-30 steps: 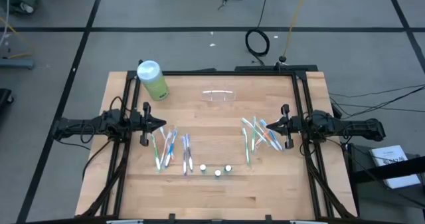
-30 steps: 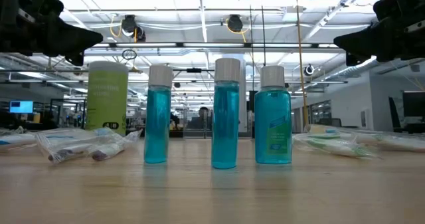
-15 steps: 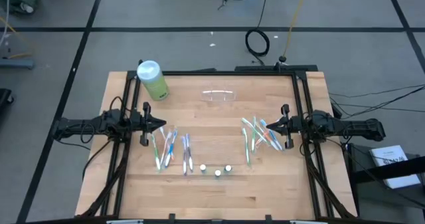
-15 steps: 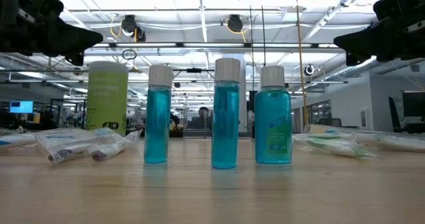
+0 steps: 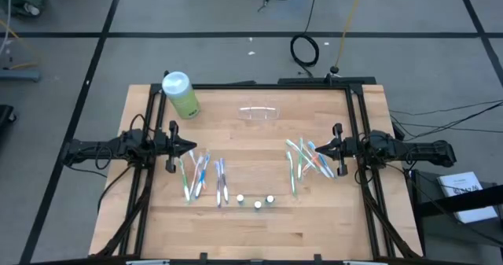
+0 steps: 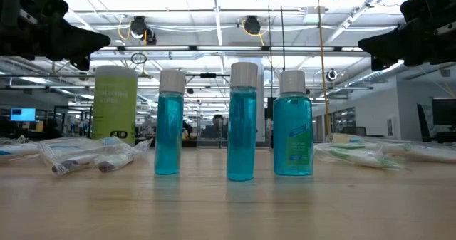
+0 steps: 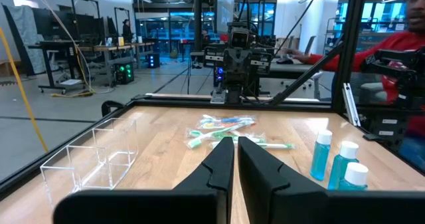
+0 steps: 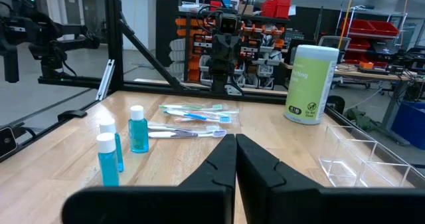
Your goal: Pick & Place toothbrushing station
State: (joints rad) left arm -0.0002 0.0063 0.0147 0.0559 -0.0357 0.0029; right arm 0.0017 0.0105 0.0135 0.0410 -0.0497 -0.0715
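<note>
From above, the clear plastic toothbrushing station (image 5: 258, 113) lies at the far middle of the wooden table (image 5: 259, 226), well apart from the left gripper (image 5: 191, 148) and right gripper (image 5: 318, 149), both closed and empty. Low view: three blue bottles (image 6: 241, 122) with white caps; the green bottle's (image 6: 115, 105) label print is unreadable. Left wrist: the station's upright see-through compartments stand beside wrapped toothbrushes (image 7: 226, 128).

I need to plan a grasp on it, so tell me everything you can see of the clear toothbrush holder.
The clear toothbrush holder is a small see-through plastic box with thin walls, divided into upright open-topped compartments, all empty as far as shows. It stands upright on the wooden table near the far edge, midway between the arms, apart from everything else; nothing touches it.
</note>
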